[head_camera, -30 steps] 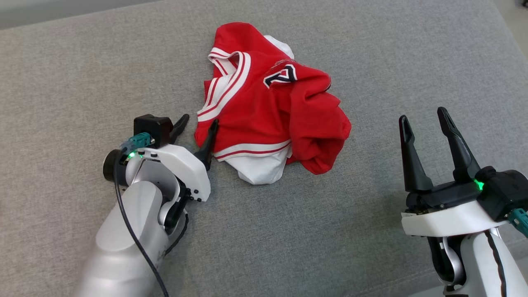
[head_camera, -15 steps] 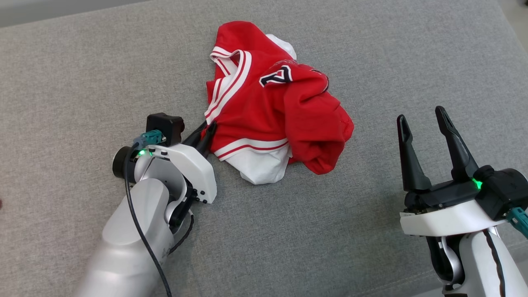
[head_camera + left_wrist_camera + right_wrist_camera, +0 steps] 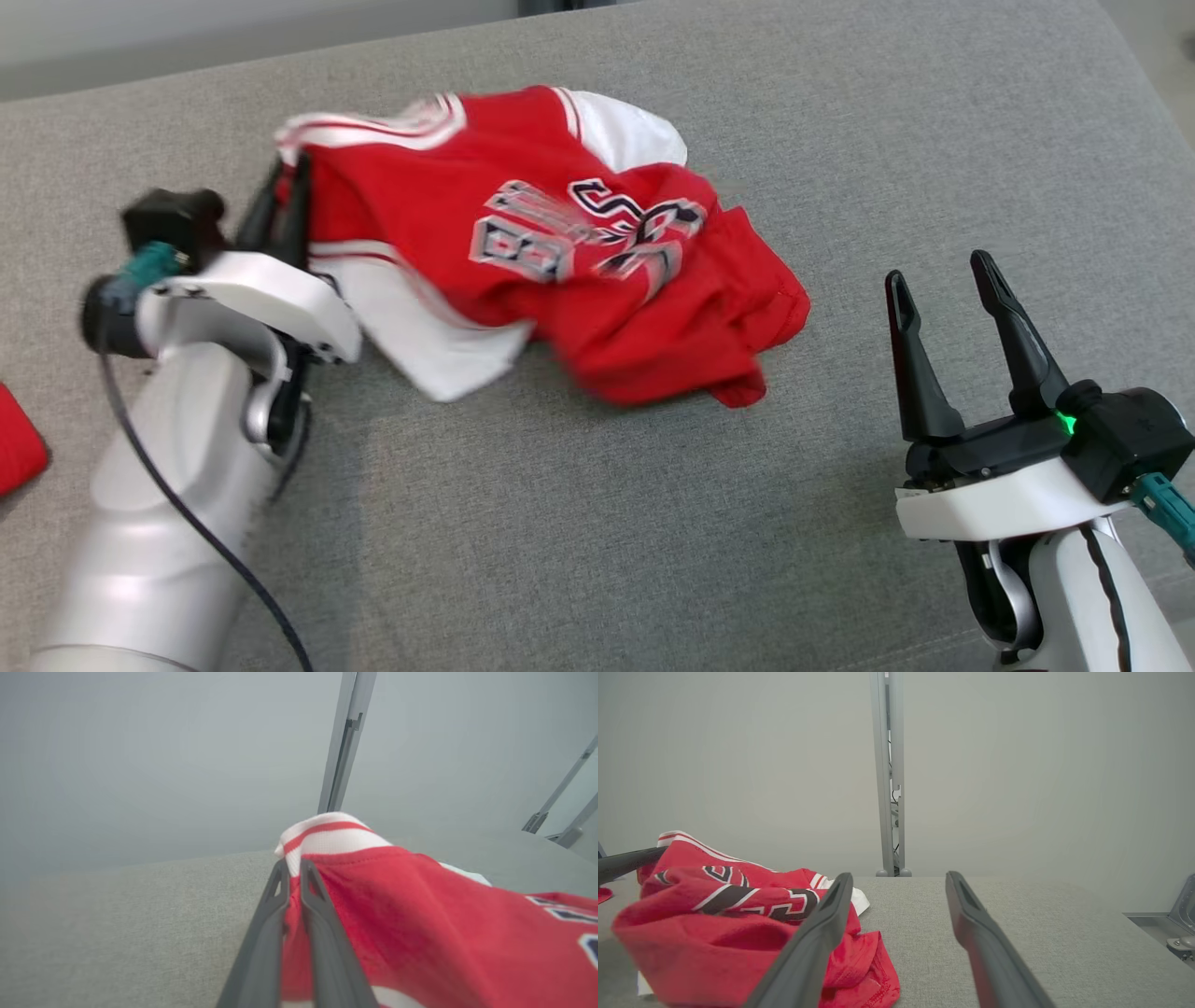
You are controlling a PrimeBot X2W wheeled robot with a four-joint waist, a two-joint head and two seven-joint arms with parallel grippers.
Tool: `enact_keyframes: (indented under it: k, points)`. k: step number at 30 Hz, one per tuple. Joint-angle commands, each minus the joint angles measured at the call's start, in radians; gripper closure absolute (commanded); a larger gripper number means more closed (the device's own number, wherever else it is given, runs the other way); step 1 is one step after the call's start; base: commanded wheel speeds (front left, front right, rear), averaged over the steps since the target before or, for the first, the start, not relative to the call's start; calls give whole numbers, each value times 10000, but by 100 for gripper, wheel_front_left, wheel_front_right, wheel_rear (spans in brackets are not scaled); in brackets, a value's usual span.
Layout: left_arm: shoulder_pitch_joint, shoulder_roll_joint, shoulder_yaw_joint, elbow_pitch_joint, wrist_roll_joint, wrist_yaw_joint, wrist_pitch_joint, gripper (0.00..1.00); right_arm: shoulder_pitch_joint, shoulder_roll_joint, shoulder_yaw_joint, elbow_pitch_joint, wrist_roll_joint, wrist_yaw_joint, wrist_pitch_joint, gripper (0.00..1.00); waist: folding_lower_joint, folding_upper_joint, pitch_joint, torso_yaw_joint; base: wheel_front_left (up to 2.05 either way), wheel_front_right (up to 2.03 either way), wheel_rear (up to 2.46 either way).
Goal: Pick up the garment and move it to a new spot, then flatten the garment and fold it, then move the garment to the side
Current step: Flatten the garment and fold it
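The first step is in hand. The left gripper [image 3: 288,177] is clamped tight on the striped hem of the crumpled red-and-white sports jersey [image 3: 560,271]. It holds the jersey's left end up, while the rest lies on the grey woven fabric surface [image 3: 607,541], far of centre. Flattening, folding and setting aside all remain. The right gripper [image 3: 938,275] hovers near right, fingers apart, holding nothing. A small red item [image 3: 19,453] at the left edge is possibly another cloth. The jersey lies on open surface, not in a container.

On surface [image 3: 560,523], garment [image 3: 560,280]; left gripper [image 3: 289,173] at its left edge, right gripper [image 3: 937,268] well right
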Motion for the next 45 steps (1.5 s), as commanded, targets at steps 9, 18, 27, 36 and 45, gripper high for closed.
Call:
enact_keyframes:
  k: [9, 18, 27, 36, 45]
  points:
    - [-434, 984, 222, 293, 305, 840, 398, 100, -99, -45, 87, -40, 92, -3, -23, 0, 0, 0, 181, -52, 0, 0, 0]
    - [59, 753, 161, 104, 139, 981, 163, 0, -126, -45, -88, 64, -9, -3, -23, 0, 0, 0, -79, 173, 0, 0, 0]
    - [1301, 417, 218, -1926, 189, 797, -314, 0, 133, -48, -245, 148, -224, -3, -23, 0, 0, 0, -811, 876, 0, 0, 0]
    - [3400, 162, 235, -4098, 657, 995, -348, 0, 466, -47, -350, 171, -430, -3, -24, 0, 0, 0, -1362, 1441, 0, 0, 0]
    - [5425, -517, 585, -5304, 973, 764, -350, 0, 768, -47, -407, 236, -414, -3, -23, 0, 0, 0, -1779, 1706, 0, 0, 0]
